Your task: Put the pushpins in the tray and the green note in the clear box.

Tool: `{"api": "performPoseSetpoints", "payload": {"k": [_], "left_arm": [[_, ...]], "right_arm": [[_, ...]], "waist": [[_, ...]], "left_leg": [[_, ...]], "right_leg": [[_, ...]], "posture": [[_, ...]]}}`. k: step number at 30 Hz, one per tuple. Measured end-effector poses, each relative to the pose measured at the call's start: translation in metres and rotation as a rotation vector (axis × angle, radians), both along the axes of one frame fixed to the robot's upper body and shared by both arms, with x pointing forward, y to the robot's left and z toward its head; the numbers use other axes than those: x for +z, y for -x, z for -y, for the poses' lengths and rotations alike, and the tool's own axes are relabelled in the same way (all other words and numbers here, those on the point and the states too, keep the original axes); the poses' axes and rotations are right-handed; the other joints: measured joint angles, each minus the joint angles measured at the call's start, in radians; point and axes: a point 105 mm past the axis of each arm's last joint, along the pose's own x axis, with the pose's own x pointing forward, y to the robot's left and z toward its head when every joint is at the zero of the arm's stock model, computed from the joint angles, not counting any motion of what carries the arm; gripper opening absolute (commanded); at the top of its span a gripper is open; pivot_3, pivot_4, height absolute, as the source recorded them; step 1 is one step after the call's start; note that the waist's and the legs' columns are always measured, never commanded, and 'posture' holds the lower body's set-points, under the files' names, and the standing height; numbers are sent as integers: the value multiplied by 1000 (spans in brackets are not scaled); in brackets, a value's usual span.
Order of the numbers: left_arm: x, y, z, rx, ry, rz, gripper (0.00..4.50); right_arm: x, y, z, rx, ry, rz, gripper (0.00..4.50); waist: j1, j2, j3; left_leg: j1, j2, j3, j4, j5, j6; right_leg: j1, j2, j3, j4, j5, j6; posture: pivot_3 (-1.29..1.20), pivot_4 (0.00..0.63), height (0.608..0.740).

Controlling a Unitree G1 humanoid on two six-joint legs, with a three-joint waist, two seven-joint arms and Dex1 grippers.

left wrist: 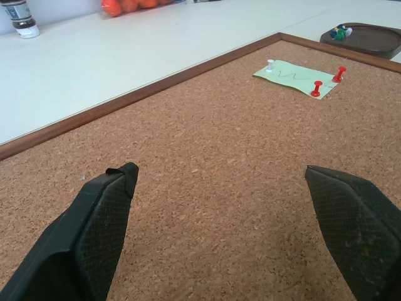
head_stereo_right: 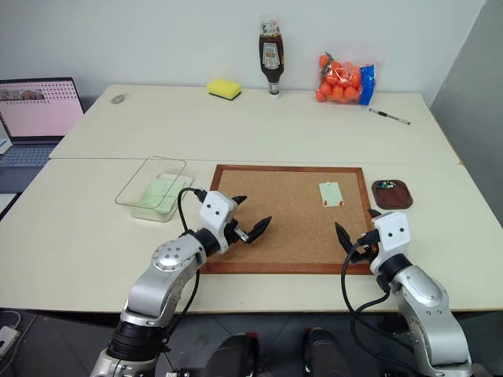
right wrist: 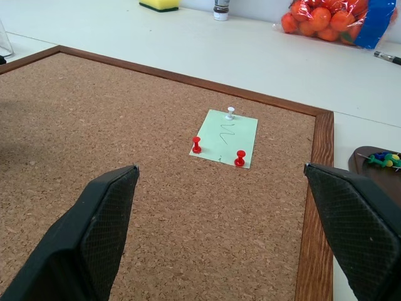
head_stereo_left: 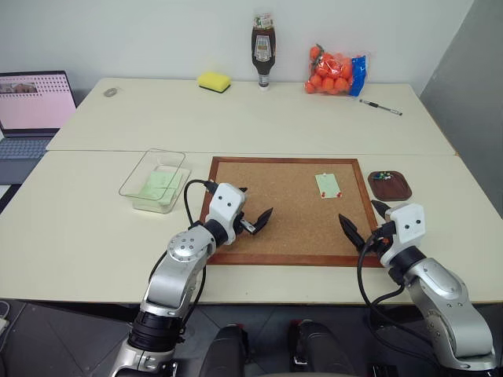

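Observation:
The green note (right wrist: 220,141) lies on the cork board's far right part, held by two red pushpins (right wrist: 197,145) (right wrist: 240,158) and a white pin (right wrist: 230,112). The brown tray (head_stereo_left: 397,188) sits just right of the board with a few coloured pins in it. The clear box (head_stereo_left: 134,182) stands left of the board with pale green paper inside. My left gripper (head_stereo_left: 256,202) hovers open over the board's near left part. My right gripper (head_stereo_left: 359,210) is open over the board's near right corner, short of the note. Neither holds anything.
The wood-framed cork board (head_stereo_left: 283,210) fills the table's middle front. A laptop (head_stereo_left: 31,110) sits at far left. Along the back edge are a yellow sponge (head_stereo_left: 214,81), a sauce bottle (head_stereo_left: 263,51), a bag of oranges (head_stereo_left: 335,72) and a pen (head_stereo_left: 381,107).

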Motion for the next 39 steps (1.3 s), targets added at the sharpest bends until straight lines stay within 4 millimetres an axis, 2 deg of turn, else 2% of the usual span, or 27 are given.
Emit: {"api": "performPoseSetpoints", "payload": {"k": [16,22,31,39], "left_arm": [[5,-9,-2,11,-5,46,4500],[13,-13,9,-66,4,67,3493],[-2,-17,24,-156,-25,2,1756],[-17,-17,25,-179,-49,-52,147]], "right_arm": [[1,0,-1,7,0,2,4476],[7,-5,-3,17,0,26,4500],[5,-5,-2,24,5,3,4500],[1,-4,-1,27,-18,-57,4500]], "waist": [[0,0,0],[0,0,0],[0,0,0],[0,0,0]], "left_leg": [[0,0,0,0,0,0],[0,-1,0,0,0,0],[0,-1,0,0,0,0],[0,-1,0,0,0,0]], "right_leg": [[0,0,0,0,0,0],[0,0,0,0,0,0],[0,1,0,0,0,0],[0,1,0,0,0,0]], "posture": [[0,150,740],[0,150,740],[0,150,740],[0,150,740]]}}
